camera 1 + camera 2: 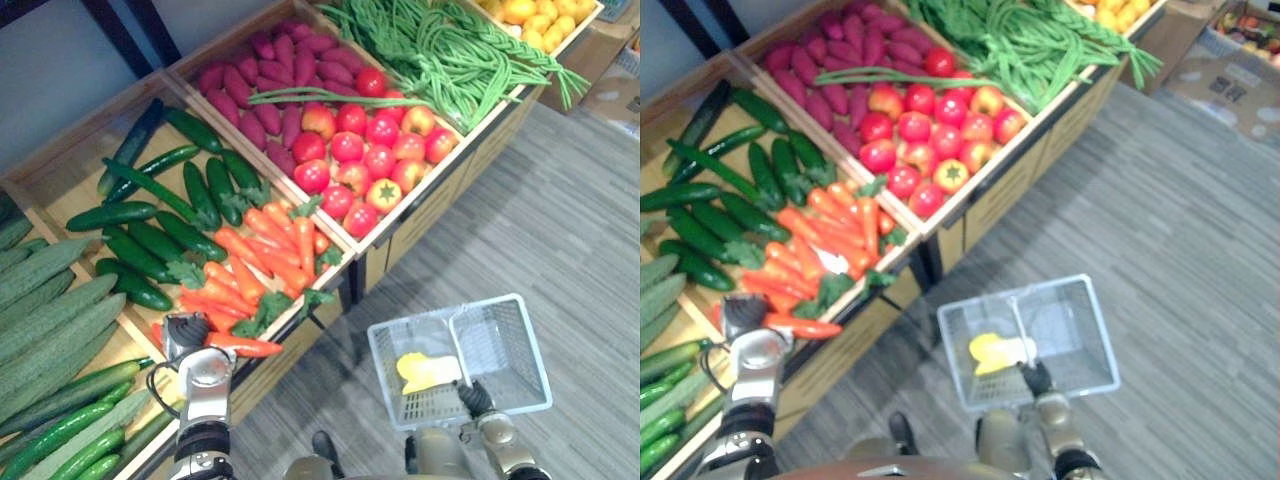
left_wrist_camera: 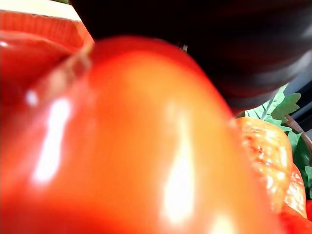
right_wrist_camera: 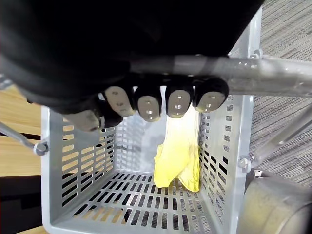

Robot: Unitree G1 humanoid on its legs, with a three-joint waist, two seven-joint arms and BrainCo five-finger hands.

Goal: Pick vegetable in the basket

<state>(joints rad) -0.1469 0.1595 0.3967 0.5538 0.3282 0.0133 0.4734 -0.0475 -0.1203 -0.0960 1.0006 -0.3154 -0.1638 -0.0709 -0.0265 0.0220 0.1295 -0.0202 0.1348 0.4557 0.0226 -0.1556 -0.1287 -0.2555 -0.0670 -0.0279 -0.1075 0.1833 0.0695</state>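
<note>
My left hand is at the front edge of the carrot crate, shut on the thick end of an orange carrot. The carrot sticks out to the right over the crate's rim and looms very close in the left wrist view. My right hand is curled round the metal handle of a grey mesh basket, which hangs over the floor. Its fingers wrap the bar. A yellow vegetable lies inside the basket.
Wooden crates run along the left and back: a carrot pile, dark cucumbers, pale cucumbers, purple sweet potatoes, red tomatoes, long green beans. Grey floor stretches to the right.
</note>
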